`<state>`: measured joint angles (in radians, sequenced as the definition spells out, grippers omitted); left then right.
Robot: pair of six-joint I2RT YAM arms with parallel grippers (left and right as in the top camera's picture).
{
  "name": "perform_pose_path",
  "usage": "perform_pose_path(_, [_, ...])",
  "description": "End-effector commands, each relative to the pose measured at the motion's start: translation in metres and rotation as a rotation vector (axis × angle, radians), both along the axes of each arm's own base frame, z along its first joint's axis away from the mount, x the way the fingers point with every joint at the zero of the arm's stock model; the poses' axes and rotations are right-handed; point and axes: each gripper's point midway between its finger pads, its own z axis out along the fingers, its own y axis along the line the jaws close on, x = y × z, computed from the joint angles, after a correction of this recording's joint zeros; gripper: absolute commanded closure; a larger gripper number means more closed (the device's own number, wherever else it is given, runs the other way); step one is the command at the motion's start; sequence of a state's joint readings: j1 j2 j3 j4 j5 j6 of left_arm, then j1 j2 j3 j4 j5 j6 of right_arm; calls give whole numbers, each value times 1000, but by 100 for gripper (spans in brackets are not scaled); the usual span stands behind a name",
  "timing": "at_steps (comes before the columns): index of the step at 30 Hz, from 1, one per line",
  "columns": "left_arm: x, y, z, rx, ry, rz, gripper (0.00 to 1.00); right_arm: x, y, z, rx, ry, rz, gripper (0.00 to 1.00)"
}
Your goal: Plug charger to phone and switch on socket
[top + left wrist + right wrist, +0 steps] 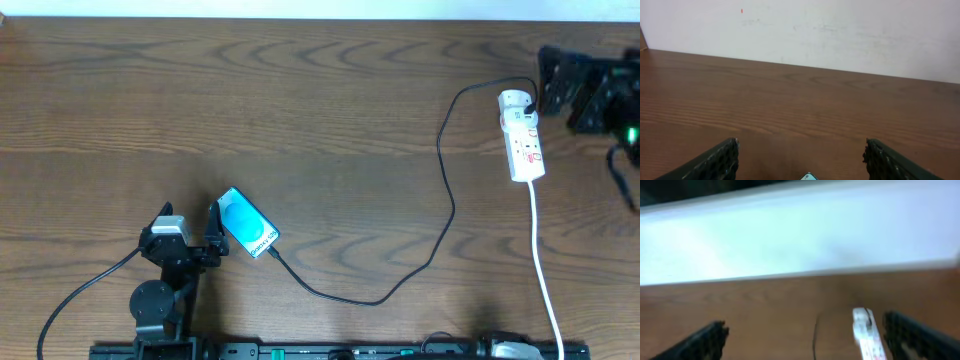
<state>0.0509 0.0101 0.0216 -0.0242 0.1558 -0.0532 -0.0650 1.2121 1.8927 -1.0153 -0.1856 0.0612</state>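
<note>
The phone lies slanted on the table, its screen bright blue. The charger, a thin black cable, runs from the phone's lower right end in a wide loop up to the socket, where its black plug sits at the top end. Whether the tip is seated in the phone I cannot tell. My left gripper stands open just left of the phone. In the left wrist view only a corner of the phone shows, low between the open fingers. My right gripper is open, right of the socket.
The socket's white cord runs down to the table's front edge. A pale wall rises behind the table's far edge. The right wrist view is blurred, with the charger showing as a thin dark line.
</note>
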Motion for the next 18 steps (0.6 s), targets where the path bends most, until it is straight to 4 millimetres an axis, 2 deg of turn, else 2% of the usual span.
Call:
perform_pose_path(1, [-1, -5, -15, -14, 44, -29, 19, -21, 22, -2, -173, -104, 121, 1])
perform_pose_path(5, [-1, -5, -14, -14, 44, -29, 19, -42, 37, -12, -296, -260, 195, 1])
perform_pose_path(8, [-1, -5, -15, -14, 44, -29, 19, -51, 39, -37, -346, -347, 202, 1])
perform_pose_path(10, [-1, -5, -14, -14, 44, -29, 19, -53, 39, -59, -362, -391, 197, 1])
perform_pose_path(15, [-1, -5, -14, -14, 44, -29, 19, -53, 43, -152, -417, -514, 195, 1])
perform_pose_path(18, [-1, -5, -15, -14, 44, -29, 19, -59, 47, -190, -431, -605, 195, 1])
